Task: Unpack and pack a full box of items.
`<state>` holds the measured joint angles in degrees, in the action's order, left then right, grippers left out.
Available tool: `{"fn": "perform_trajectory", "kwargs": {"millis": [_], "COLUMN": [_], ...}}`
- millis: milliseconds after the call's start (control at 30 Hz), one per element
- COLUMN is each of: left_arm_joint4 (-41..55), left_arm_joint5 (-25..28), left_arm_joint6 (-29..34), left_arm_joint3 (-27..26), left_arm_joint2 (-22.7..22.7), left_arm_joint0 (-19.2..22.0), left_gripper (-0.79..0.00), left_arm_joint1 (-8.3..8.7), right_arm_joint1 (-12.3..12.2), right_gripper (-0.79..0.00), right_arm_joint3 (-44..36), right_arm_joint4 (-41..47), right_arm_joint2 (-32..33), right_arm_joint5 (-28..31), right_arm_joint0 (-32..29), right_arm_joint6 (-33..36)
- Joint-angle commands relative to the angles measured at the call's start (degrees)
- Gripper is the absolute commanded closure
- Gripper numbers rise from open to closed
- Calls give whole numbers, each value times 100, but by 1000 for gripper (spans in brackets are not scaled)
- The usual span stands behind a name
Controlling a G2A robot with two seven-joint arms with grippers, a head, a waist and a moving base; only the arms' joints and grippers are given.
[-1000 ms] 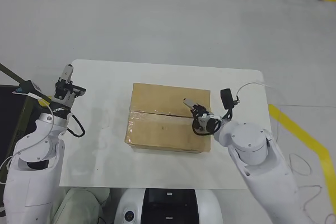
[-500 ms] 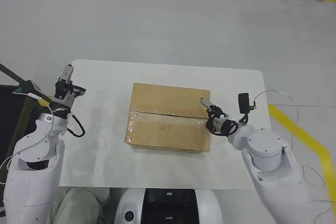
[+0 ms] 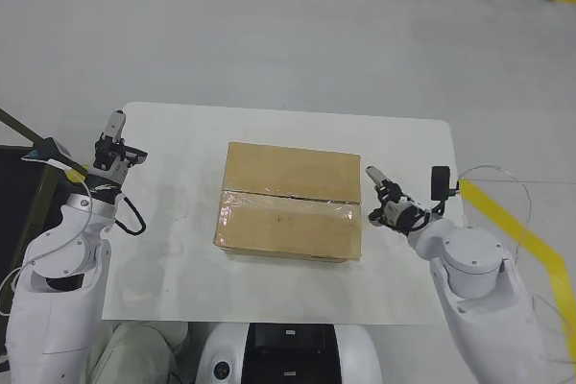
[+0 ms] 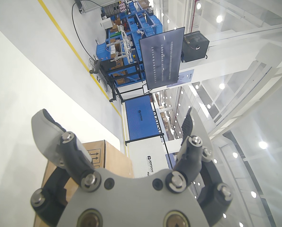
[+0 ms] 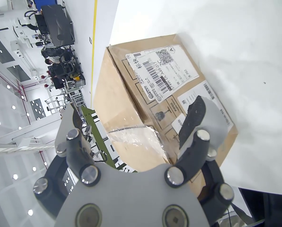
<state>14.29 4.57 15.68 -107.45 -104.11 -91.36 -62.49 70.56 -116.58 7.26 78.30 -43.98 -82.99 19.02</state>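
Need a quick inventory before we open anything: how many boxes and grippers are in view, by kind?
Cardboard box: 1
Grippers: 2, the left gripper and the right gripper, both open and empty
Total: 3

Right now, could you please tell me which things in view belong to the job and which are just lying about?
Job: cardboard box, taped shut; right gripper, open beside it; left gripper, open, away from the box.
Background: white table; yellow floor line; hanging screen.
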Motion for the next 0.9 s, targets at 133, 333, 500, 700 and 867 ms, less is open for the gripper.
{"fn": "perform_trajectory", "kwargs": {"millis": [133, 333, 500, 700, 867], "left_arm_joint4": [0, 0, 0, 0, 0], "left_arm_joint5": [0, 0, 0, 0, 0], "left_arm_joint6": [0, 0, 0, 0, 0], "left_arm_joint3": [0, 0, 0, 0, 0], "left_arm_joint2": [0, 0, 0, 0, 0], "left_arm_joint0": [0, 0, 0, 0, 0], "left_gripper": [-785, -785, -785, -785, -785], "left_arm_joint1": [0, 0, 0, 0, 0], "right_arm_joint1": [-8, 0, 13, 9, 4], "right_gripper": [-785, -785, -785, -785, -785], "right_arm_joint3": [-263, -371, -570, -783, -842], "right_arm_joint4": [-103, -197, -441, -635, -690], "right_arm_joint2": [209, 394, 487, 710, 792], "right_arm_joint5": [583, 1460, 2283, 2567, 2516], "right_arm_joint0": [-324, -733, -958, -1115, -1083], "right_arm_joint6": [-431, -900, -1395, -1561, -1504]}}
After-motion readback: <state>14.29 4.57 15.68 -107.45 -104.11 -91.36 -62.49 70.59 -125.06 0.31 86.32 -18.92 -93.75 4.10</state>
